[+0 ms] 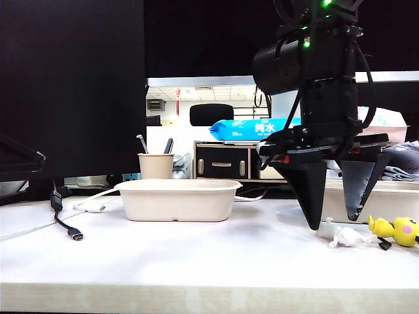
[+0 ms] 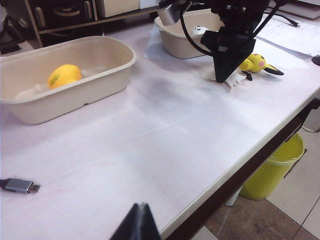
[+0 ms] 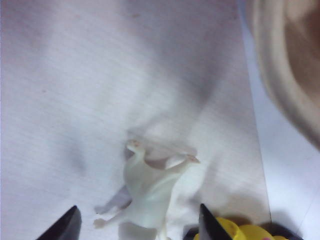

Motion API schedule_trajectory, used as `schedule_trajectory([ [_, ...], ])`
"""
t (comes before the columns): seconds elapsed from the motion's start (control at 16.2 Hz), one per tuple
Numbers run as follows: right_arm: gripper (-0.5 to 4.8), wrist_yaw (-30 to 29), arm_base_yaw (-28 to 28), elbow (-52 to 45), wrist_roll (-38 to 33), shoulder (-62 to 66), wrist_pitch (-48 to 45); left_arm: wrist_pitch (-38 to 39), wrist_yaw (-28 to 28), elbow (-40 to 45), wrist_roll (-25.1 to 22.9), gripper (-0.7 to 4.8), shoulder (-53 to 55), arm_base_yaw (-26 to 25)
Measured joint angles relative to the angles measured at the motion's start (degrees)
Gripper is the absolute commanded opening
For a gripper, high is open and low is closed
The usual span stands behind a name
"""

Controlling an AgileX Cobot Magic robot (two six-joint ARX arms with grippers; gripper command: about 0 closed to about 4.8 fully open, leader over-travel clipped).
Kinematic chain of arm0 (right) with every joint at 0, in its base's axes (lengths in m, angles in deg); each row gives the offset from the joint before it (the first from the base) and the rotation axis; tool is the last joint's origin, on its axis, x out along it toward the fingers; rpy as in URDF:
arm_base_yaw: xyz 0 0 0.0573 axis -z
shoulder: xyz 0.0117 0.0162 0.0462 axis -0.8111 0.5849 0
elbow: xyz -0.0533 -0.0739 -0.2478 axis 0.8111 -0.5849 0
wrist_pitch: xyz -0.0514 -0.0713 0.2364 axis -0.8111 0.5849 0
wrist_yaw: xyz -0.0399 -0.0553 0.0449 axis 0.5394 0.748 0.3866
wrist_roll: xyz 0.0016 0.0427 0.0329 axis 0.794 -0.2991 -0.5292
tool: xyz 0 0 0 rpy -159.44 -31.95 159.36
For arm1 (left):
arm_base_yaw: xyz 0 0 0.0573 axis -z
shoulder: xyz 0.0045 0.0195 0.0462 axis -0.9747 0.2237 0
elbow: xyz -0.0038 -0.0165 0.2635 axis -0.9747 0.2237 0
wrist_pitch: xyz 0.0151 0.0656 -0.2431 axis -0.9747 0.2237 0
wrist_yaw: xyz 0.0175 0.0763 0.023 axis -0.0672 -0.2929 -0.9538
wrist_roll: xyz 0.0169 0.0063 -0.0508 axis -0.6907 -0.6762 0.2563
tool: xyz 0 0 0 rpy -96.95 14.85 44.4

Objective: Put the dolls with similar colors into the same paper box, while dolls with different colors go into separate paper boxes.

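From the exterior view we see the right gripper hanging just above the table, fingers pointing down and spread apart. The small white limbed figure lies on the table below them, and the yellow figure with pink cheek lies just beside it. One paper box stands at the middle of the table; a tan cup with pens stands behind it.

In the left wrist view we find the yellow rubber duck already in the near paper box. The far paper box holds something white, which we take for the egg-shaped blob. The left gripper shows only as a dark tip at the picture's edge, hanging over the table front away from every doll; its jaws are shut.

In the right wrist view we have the white figure lying between the two spread fingertips, untouched.

We judge the step in hand to be picking up the white figure. The next move calls for lowering, closing on its body without nudging the yellow neighbour, then carrying it to the far box.
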Motion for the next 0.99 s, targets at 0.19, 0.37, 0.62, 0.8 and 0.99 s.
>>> schedule_trajectory([
  [0.19,3.04,0.0,0.0,0.0,0.0,0.0,-0.9,0.0,0.0,0.0,0.0,-0.06,0.0,0.0],
  [0.37,3.02,0.0,0.0,0.0,0.0,0.0,-1.0,0.0,0.0,0.0,0.0,-0.06,0.0,0.0],
  [0.62,3.01,0.0,0.0,0.0,-0.1,0.7,-1.4,0.0,0.0,0.0,0.0,-0.06,0.0,0.0],
  [0.8,2.85,0.0,0.0,-0.2,-0.2,2.2,-1.3,0.0,0.0,0.0,0.0,-0.06,0.0,0.0],
  [0.99,2.07,0.0,0.0,-0.2,-0.3,2.2,-1.4,0.0,0.0,0.0,0.0,-0.06,0.0,0.0],
])
